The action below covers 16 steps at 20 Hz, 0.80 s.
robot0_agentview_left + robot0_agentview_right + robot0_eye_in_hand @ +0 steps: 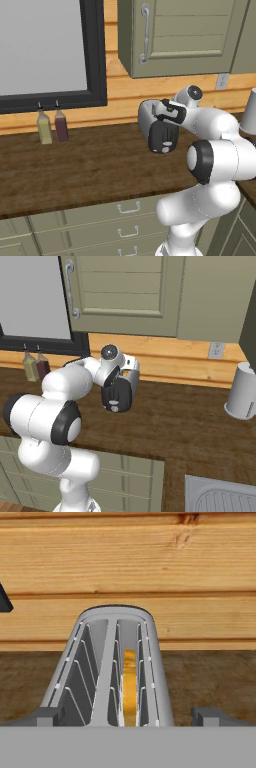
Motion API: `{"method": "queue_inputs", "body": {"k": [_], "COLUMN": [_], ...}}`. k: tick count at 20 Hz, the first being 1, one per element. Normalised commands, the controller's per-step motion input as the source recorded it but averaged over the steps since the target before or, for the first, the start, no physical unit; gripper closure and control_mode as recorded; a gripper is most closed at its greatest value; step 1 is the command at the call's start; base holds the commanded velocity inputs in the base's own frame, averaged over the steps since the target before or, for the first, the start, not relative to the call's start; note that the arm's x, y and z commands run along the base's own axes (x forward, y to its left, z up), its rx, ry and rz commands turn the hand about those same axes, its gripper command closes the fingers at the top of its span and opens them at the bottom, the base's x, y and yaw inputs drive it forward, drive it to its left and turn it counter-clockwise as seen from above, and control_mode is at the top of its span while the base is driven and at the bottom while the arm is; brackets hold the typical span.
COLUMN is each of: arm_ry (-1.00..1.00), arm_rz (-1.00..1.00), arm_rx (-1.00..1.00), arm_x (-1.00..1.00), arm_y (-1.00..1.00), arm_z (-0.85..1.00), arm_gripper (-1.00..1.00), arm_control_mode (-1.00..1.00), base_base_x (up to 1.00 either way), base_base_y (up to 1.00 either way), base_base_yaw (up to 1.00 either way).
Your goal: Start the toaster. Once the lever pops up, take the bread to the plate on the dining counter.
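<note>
my gripper [128, 716] hangs wide open and empty just above the toaster [112, 667]. the bread [130, 684] sits low in its right slot. i should drop onto the lever on the toaster's black end, probably just beneath me, and press straight down.

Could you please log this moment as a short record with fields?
toaster: on the wood worktop against the plank wall, two slots up
bread: standing in the right-hand slot as the hand view shows it
other slot: bare
gripper: open, fingertips either side of the toaster's near end
bottles: two, under the window
grey canister: right end of worktop
</note>
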Motion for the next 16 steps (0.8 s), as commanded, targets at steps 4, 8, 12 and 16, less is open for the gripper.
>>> {"method": "queue_inputs", "body": {"k": [4,8,12,16], "arm_ry": [0.00,0.00,0.00,0.00], "arm_rz": [0.00,0.00,0.00,0.00], "arm_rx": [0.00,0.00,0.00,0.00], "arm_x": [0.00,0.00,0.00,0.00], "arm_y": [0.00,0.00,0.00,0.00], "arm_z": [0.00,0.00,0.00,0.00], "arm_gripper": [-1.00,-1.00,-1.00,-1.00], "arm_control_mode": [-1.00,-1.00,-1.00,-1.00], "base_base_x": [0.00,0.00,0.00,0.00], "base_base_y": [0.00,0.00,0.00,0.00], "base_base_yaw": [0.00,0.00,0.00,0.00]}}
